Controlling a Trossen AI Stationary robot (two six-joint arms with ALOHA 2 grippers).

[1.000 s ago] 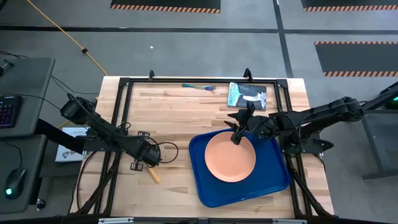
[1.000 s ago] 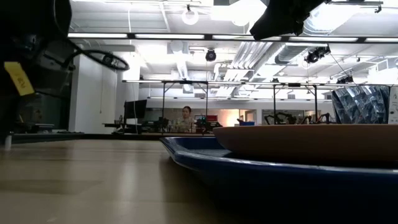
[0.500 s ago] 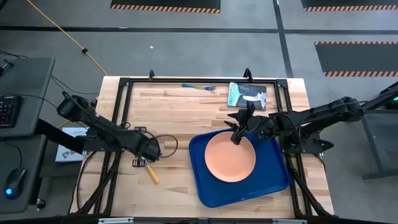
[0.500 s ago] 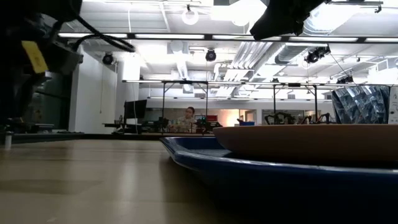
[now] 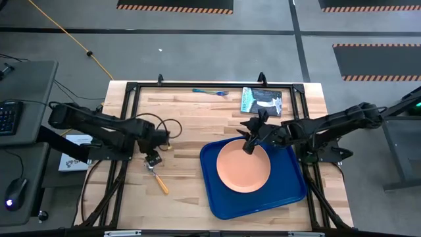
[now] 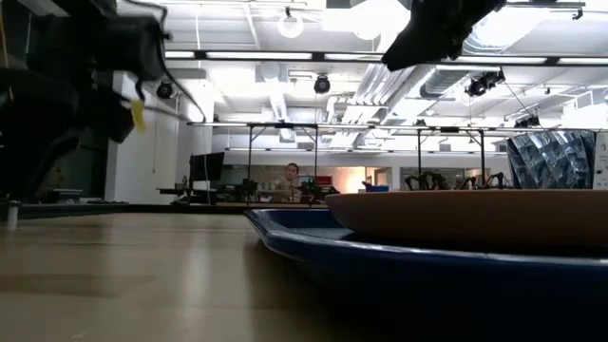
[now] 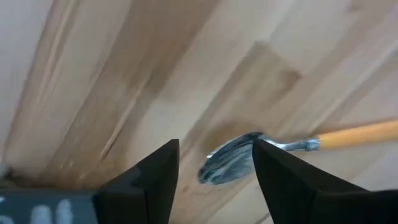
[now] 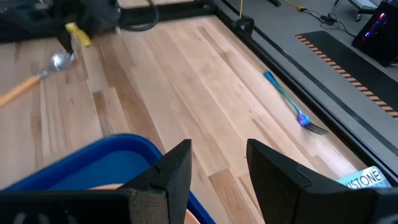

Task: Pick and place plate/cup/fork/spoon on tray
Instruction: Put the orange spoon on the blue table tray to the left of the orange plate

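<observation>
The spoon lies flat on the wooden table, orange handle toward the near edge. Its silvery bowl shows past my left gripper's fingers. My left gripper is open, points down over the bowl end and touches nothing. It also shows in its wrist view. The peach plate rests in the blue tray. My right gripper is open and empty above the plate's far edge. It also shows in its wrist view. The blue-handled fork lies near the far edge.
A small dark book lies at the far edge, right of the fork. A black metal frame runs along the table's edges. The bare wood between spoon, fork and tray is free. A person sits far off in the room.
My left arm has opened its gripper over nearly the same spot. Its gripper has turned and now points down over the spoon's bowl end. The spoon lies where it was, with more of it showing now. My right arm has kept still.
</observation>
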